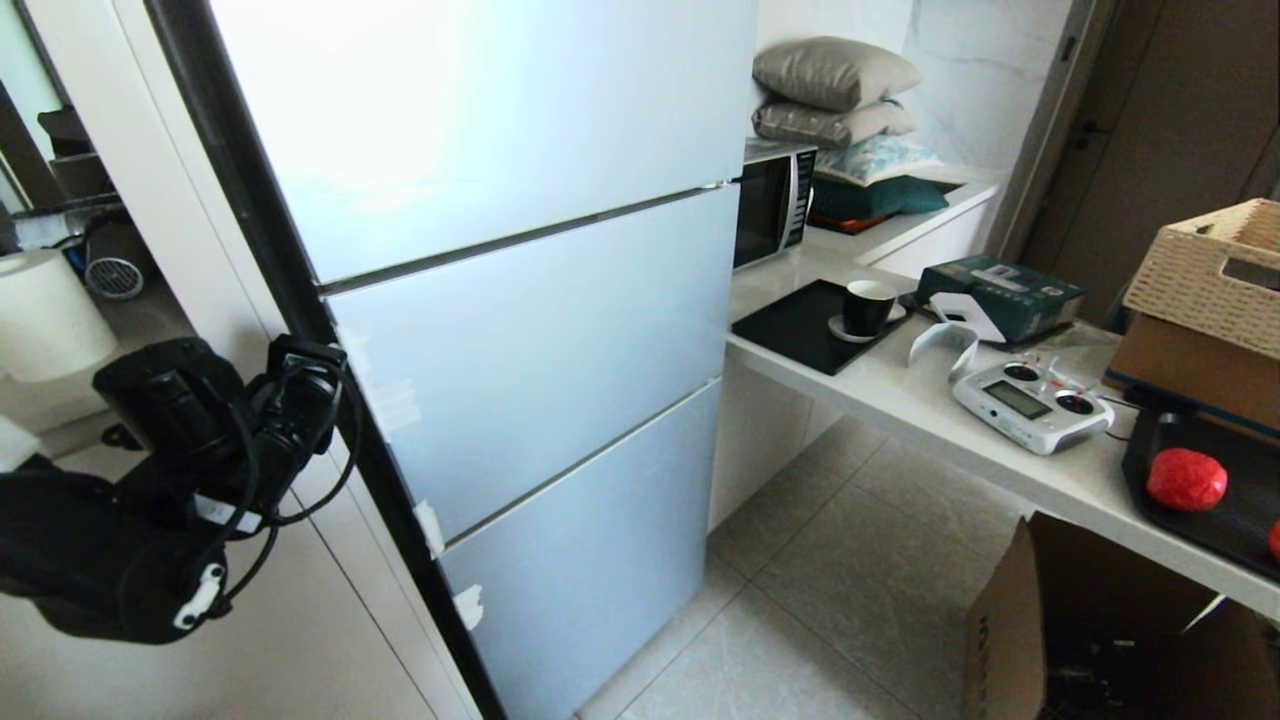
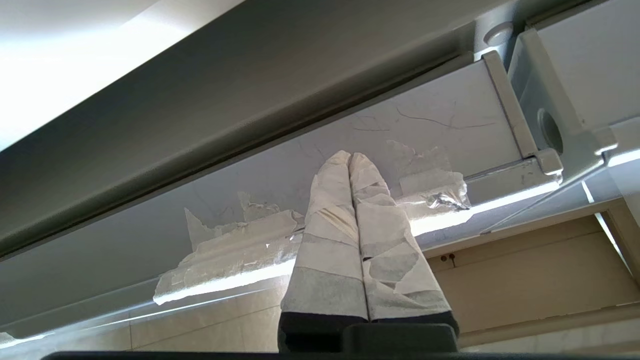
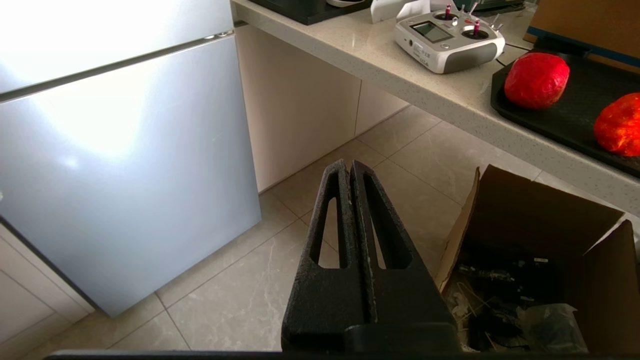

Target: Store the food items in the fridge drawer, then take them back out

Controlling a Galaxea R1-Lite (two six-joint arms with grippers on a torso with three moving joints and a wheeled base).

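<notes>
Food items (image 3: pixel 536 80) on tray (image 3: pixel 575 117), counter (image 1: pixel 900 395) right of fridge (image 1: pixel 520 330).

Two lumpy red food items (image 3: pixel 536 80) lie on a black tray (image 3: pixel 575 117) near the pale silver-blue fridge (image 1: pixel 520 330).

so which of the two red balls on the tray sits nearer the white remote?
The fully visible food item, at the black tray's remote-side end; the other food item lies farther along, cut off at the head view's edge.

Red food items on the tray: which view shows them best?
Right wrist view: two food items, one whole and another slightly cut off, sit close on the black tray. Head view shows one small, the other cut off at the edge. Left wrist view shows none.
</notes>
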